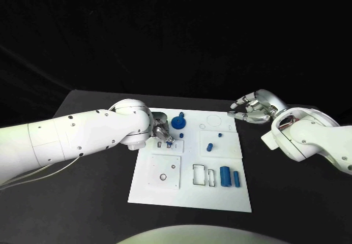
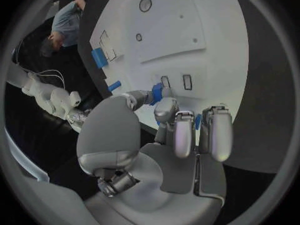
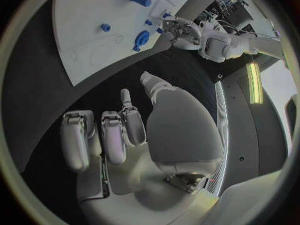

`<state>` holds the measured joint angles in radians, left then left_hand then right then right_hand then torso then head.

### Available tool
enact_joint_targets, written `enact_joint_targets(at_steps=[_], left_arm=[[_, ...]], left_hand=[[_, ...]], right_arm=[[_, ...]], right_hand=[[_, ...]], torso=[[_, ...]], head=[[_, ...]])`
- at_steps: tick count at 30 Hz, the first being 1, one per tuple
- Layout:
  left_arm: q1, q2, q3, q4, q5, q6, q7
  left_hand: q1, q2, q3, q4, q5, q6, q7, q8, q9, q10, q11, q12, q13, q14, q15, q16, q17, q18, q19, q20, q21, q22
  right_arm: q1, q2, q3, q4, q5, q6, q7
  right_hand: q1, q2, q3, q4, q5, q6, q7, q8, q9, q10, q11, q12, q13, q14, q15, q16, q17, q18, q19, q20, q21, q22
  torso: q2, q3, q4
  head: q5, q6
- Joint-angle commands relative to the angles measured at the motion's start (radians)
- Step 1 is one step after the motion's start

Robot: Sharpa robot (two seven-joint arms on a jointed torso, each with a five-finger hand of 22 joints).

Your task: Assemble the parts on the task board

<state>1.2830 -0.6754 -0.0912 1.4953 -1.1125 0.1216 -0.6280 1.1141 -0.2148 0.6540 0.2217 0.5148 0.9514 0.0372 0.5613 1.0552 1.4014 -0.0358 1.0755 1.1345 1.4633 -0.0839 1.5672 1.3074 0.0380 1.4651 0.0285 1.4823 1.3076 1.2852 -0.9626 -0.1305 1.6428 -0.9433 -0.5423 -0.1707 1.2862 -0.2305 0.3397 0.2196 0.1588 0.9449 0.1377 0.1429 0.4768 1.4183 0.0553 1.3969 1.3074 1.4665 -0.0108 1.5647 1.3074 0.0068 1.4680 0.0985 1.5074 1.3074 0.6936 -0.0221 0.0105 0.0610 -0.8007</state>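
Parts are lying spread over the flat white rectangular task board (image 1: 220, 195), which is sitting in the middle of the black desk (image 1: 81, 203). Nearest the robot, two blue cylinders are lying side by side at the board's near right: a thick blue cylinder (image 1: 225, 176) and, just beside it, a slimmer blue cylinder (image 1: 236, 178), both with their long axes running away from the robot. Left of them are empty rectangular slots (image 1: 199, 174) and a raised white square panel (image 1: 164, 172). Farther up, a short blue peg (image 1: 209, 147) is standing upright, and a tiny blue stud (image 1: 219, 135) is sitting beyond it.

At the board's left edge, the left robot hand (image 1: 163, 133) is reaching down over the board and pinching a small blue piece (image 2: 157, 92) between its fingertips (image 2: 164, 107), just above two small slots. Just beyond it, a round blue disc-shaped part (image 1: 178, 123) is resting on the board.

Farthest out, the right robot hand (image 1: 253, 108) is hovering off the board's far right corner over the desk, fingers loosely curled and apart, holding nothing.
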Motion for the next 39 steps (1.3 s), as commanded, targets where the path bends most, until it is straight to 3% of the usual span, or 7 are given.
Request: enact_joint_targets(at_steps=[1,39], left_arm=[[-0.001,0.004,-0.001,-0.003,-0.015,0.025,-0.003],[-0.008,0.012,-0.013,-0.012,-0.047,0.044,-0.012]], left_hand=[[-0.011,0.003,0.186,-0.194,0.011,0.016,-0.005,0.008,0.000,0.007,0.000,0.004,0.001,0.108,-0.007,0.004,0.263,-0.009,0.024,-0.004,0.004,0.180],[-0.032,0.000,0.186,-0.200,0.023,0.026,-0.007,0.022,0.008,0.018,0.000,0.015,0.008,0.108,-0.012,0.004,0.263,-0.011,0.030,-0.007,0.010,0.187]], right_arm=[[-0.001,0.000,0.000,0.000,-0.003,0.013,0.005],[-0.001,-0.001,0.000,0.002,0.001,0.014,0.008]], right_hand=[[0.004,-0.001,-0.001,0.007,0.003,0.004,-0.005,0.003,0.001,-0.006,-0.001,-0.003,0.077,0.104,-0.001,0.006,0.263,0.011,0.063,-0.001,-0.005,0.235],[-0.002,0.001,0.000,0.017,0.009,0.003,-0.005,0.005,0.005,-0.008,-0.002,-0.006,0.075,0.104,-0.002,0.006,0.263,0.012,0.062,-0.002,-0.008,0.234]], torso=[[0.000,0.0006,-0.0006],[-0.001,0.0012,0.0001]], head=[[0.000,-0.003],[0.001,-0.017]])
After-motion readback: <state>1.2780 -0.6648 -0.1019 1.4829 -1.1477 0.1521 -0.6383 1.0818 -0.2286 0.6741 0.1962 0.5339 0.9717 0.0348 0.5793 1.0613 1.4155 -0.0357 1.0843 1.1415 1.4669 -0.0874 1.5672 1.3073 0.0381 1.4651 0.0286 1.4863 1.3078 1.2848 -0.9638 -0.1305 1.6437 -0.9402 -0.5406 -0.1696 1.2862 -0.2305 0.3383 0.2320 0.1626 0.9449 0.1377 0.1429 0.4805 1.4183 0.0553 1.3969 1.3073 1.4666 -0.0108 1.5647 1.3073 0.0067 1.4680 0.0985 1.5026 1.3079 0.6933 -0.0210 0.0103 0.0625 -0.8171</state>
